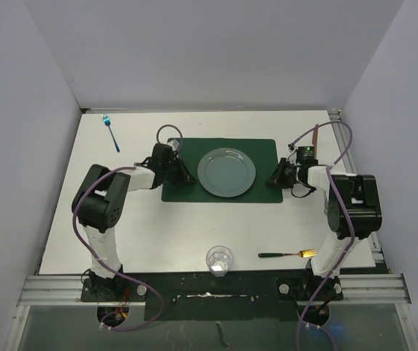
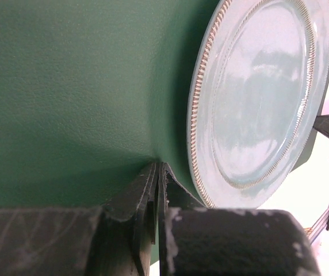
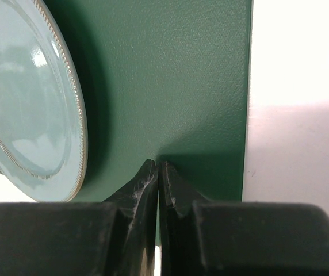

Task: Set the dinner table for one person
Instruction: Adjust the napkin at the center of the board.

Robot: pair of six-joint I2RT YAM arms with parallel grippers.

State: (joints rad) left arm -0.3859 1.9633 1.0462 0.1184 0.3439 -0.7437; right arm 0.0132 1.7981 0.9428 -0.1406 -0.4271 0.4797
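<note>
The dinner table, a large white counter with metal rails, fills the middle of the overhead view. A dark green placemat lies in its upper centre with a pale blue-grey plate in the middle of the mat. The plate holds nothing. The left fingers are pressed together and grip nothing. Their tips rest on the mat just left of the plate's rim. The right fingers are likewise closed and empty, tips down on the mat's right part between the plate and the mat's right edge. The rest of the setting lies off the mat. A fork with a dark handle and gold head sits at the lower right of the counter. Its long axis runs left to right, with the head toward the right arm's base, so the right arm is clearly the nearer one. A blue spoon lies at the upper left, slanted with its bowl toward the far edge, well apart from the mat and on the left arm's side. A clear glass stands at the lower centre between the two bases and looks empty. Either set of fingers would probably have to lift off the mat and open before fetching any of these.
</note>
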